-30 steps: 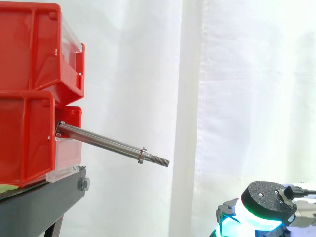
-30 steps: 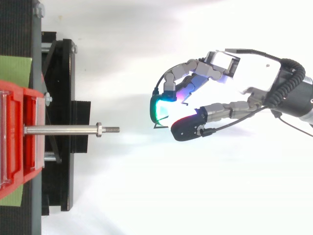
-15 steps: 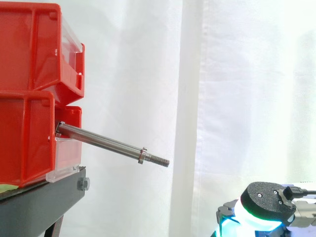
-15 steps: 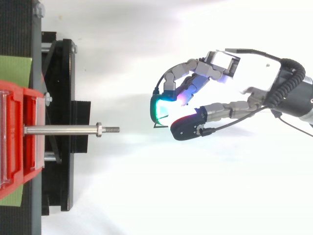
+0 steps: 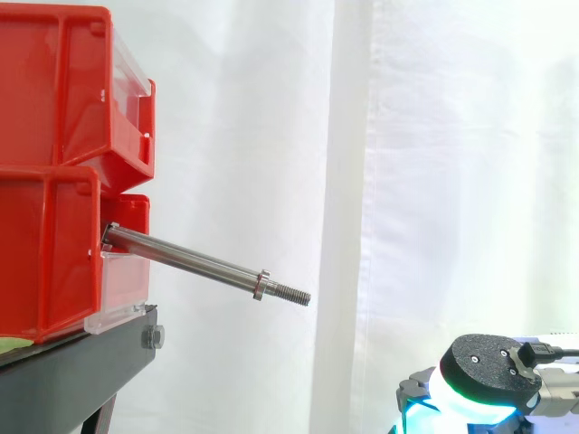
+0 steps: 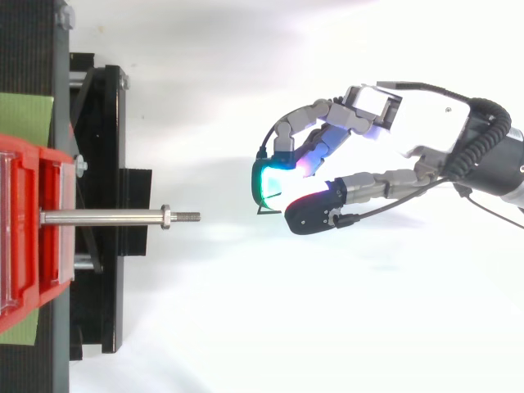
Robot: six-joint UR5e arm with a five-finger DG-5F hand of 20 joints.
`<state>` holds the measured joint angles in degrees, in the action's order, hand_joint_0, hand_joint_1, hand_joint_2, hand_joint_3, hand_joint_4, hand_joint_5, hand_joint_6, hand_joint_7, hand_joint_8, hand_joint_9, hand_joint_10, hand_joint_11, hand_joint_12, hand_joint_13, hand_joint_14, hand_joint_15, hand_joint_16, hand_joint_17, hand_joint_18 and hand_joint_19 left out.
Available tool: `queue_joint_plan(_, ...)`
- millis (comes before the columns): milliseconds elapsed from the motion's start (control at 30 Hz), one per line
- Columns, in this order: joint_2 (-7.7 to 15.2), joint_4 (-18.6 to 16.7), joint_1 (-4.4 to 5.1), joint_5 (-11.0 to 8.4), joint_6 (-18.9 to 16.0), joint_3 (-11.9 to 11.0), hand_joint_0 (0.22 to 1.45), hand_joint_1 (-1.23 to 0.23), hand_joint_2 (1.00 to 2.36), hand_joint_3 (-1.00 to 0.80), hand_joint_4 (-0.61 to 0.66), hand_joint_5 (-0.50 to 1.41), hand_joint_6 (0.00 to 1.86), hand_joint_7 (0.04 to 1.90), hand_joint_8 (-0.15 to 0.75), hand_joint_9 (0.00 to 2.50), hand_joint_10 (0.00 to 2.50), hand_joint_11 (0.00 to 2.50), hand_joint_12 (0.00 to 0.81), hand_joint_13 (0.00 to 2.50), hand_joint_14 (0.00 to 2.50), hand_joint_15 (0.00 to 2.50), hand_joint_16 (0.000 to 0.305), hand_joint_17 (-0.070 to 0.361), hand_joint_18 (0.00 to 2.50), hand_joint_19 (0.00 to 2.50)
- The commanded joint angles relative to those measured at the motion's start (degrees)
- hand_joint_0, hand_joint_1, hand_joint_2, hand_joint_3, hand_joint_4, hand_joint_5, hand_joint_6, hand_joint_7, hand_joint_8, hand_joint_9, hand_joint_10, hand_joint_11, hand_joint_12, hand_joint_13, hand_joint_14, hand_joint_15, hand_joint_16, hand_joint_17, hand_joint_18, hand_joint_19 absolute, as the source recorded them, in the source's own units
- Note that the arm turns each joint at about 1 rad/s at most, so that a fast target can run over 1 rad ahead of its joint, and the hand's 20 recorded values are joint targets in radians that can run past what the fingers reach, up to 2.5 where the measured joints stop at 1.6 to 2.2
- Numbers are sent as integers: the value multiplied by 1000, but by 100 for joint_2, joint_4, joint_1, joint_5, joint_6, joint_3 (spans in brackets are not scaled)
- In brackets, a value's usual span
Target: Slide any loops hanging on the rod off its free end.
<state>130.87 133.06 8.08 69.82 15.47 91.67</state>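
Observation:
A steel rod [image 5: 190, 262] sticks out of the lower red bin [image 5: 45, 253] and slopes down to its threaded free end [image 6: 188, 217]. Nothing hangs on the rod. My hand [image 6: 417, 123] is to the right of the free end, well apart from it and lower than it in the side view [image 5: 488, 371]. Its fingers and thumb are curled together, pinching a thin dark loop [image 6: 262, 210] that shows as a fine line around the green fingertip [image 6: 266, 178].
Two red bins stand stacked on a black stand [image 5: 81, 362] at the left, in front of a white curtain [image 5: 434, 163]. Open room lies between the rod's end and my hand.
My hand has sunk very slightly in the side view. The rod and bins have not moved.

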Motion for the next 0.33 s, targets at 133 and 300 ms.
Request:
queue_joint_plan(133,0,0,0,-4,0,0,599,-668,1015,-173,112,-139,891,1064,371,1124,15,720,349,974,16,436,57,128,895,496)
queue_joint_plan(300,0,0,0,-4,0,0,599,-666,1014,-169,111,-139,891,1062,372,1122,12,736,352,972,15,452,57,129,889,505)
